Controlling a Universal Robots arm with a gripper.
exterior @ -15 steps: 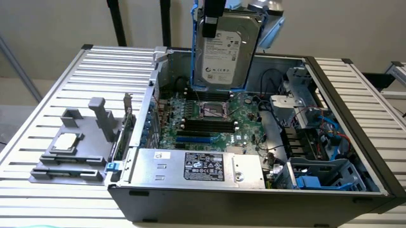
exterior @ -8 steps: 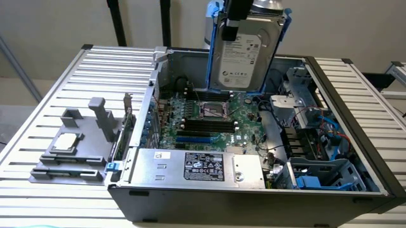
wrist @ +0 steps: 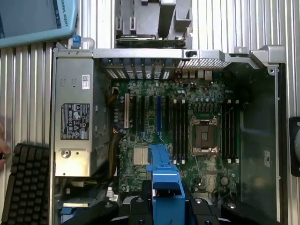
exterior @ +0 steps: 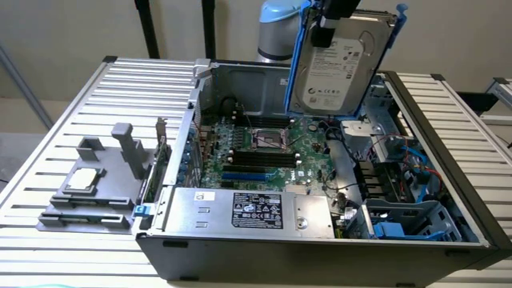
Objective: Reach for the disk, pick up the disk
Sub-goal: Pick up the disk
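Standing on a slatted silver-white table point(exterior: 72, 240), the open computer case point(exterior: 320, 252) serves as the landmark here, lying on its side with the motherboard point(exterior: 256, 156) facing up. Off the case's side toward the exterior view's left sits a grey plastic fixture point(exterior: 96, 192) with upright posts, and in its shallow pocket lies a small square silver chip point(exterior: 83, 179). Inside the case, along the near wall, is the silver power supply box point(exterior: 248, 210) with its black label; beyond it the empty processor socket point(exterior: 268, 139) sits among dark memory slots. Above the case's far wall hangs the disk point(exterior: 340, 63), lifted clear of the case and held nearly upright (label side facing the camera), its blue rails point(exterior: 298, 60) running down both edges. The gripper point(exterior: 330, 27) is clamped on the disk's upper part, its dark fingers closed on the rail at the top edge, with the arm's pale blue joint point(exterior: 280, 24) just behind. In the wrist view a blue rail end point(wrist: 164, 180) juts out between the dark fingers point(wrist: 136, 206), over the motherboard. Toward the exterior view's right, inside the case, are blue cables point(exterior: 416, 168) and a grey drive cage point(exterior: 408, 219). Behind the table rises a plain beige wall point(exterior: 64, 30) with dark vertical posts point(exterior: 148, 27).
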